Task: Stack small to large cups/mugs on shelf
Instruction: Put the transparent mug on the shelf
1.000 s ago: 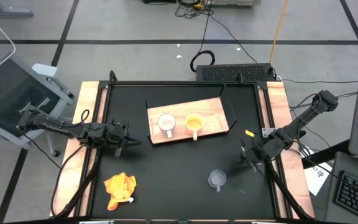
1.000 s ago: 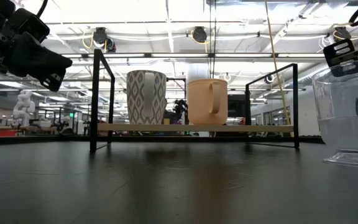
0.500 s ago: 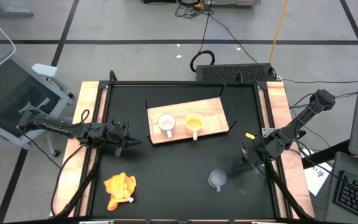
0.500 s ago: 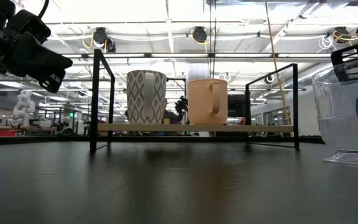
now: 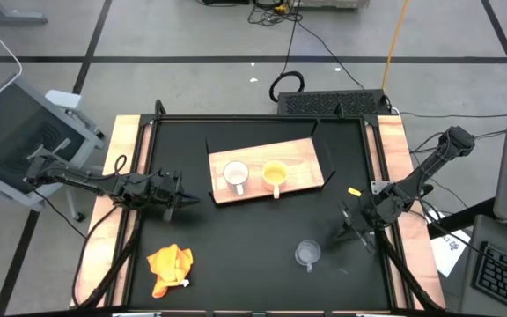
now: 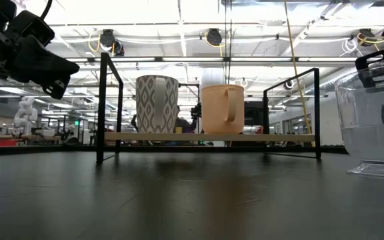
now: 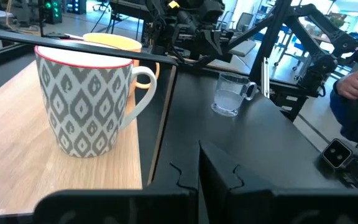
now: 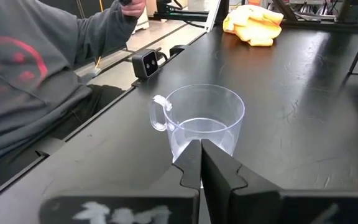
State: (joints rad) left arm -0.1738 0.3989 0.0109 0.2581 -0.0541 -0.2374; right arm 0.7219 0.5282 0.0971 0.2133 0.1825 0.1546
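Three cups, two already sitting on my shelf, both my grippers clenched empty.

Counting one white cup with grey diamond pattern and red rim [image 5: 235, 175] and one yellow-orange cup [image 5: 275, 174] standing side by side on the flat light-brown wooden shelf board [image 5: 302, 163]; one clear greyish glass cup [image 5: 307, 254] is sitting on the black tabletop [image 5: 253, 246], well apart from the shelf. My left gripper [image 5: 186, 202] is hovering shut beside the shelf's left end; my right gripper [image 5: 345, 232] is hovering shut near the glass cup. One crumpled orange-yellow cloth [image 5: 169, 268] is lying at the front left. No readable writing anywhere.
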